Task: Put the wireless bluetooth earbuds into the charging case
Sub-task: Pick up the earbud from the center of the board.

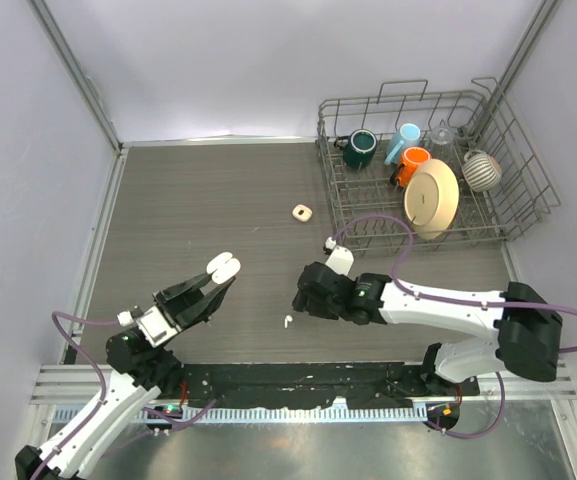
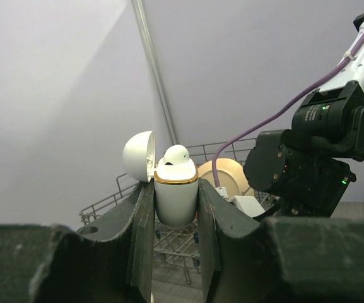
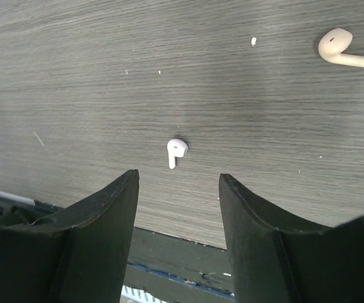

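Note:
My left gripper (image 1: 218, 278) is shut on an open white charging case (image 1: 223, 266) with a gold rim and holds it above the table. In the left wrist view the case (image 2: 176, 199) sits between the pads (image 2: 145, 214), its lid (image 2: 139, 156) is flipped open, and one white earbud (image 2: 176, 153) rests in its top. My right gripper (image 1: 300, 300) is open and empty. It hovers low over a tiny white earbud (image 1: 288, 322) lying on the table. In the right wrist view that earbud (image 3: 176, 151) lies just beyond the open gripper (image 3: 178, 180). A cream earbud (image 3: 339, 49) lies farther off.
A second small rounded-square case (image 1: 302, 212) lies mid-table. A wire dish rack (image 1: 508, 215) at the back right holds a green mug (image 1: 360, 148), an orange cup (image 1: 412, 162), a blue cup, a glass, a striped bowl and a cream plate (image 1: 432, 198). The black rail (image 1: 298, 380) runs along the near edge.

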`<state>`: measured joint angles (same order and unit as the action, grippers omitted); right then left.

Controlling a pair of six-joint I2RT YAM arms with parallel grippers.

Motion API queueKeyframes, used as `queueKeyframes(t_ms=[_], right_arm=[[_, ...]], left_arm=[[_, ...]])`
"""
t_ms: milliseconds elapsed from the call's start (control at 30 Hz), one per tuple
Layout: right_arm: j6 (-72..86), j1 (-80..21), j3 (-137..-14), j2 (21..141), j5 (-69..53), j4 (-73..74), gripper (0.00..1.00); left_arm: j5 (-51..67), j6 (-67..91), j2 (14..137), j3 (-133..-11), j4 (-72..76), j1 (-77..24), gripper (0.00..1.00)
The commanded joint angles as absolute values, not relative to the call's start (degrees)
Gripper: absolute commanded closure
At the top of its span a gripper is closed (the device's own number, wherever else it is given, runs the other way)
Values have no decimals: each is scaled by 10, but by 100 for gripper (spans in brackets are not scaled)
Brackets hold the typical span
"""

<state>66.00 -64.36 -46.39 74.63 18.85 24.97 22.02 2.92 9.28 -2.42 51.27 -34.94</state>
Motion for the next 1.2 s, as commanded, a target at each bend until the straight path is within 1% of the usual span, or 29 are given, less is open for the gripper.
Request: queueKeyframes(t_ms=[0,133,467,633,767,1033,1167], right_arm=[[765,-647,-551,799,219,331,42],[794,-649,-582,837,193,347,42],[854,-648,-601,897,156,348,45],[873,-649,-598,922,128,336,49],[881,-649,-590,936,114,315,51],[872,-648,-610,962,120,323,52],[862,-644,-625,978,121,332,55]], left_arm=[[186,15,71,20,499,-352,100],[176,13,62,21,492,-352,100],[154,7,45,21,474,-352,100],[149,6,33,22,464,-352,100],[149,5,24,21,451,-352,100],[153,5,20,21,442,-352,100],[157,6,20,22,440,-352,100]])
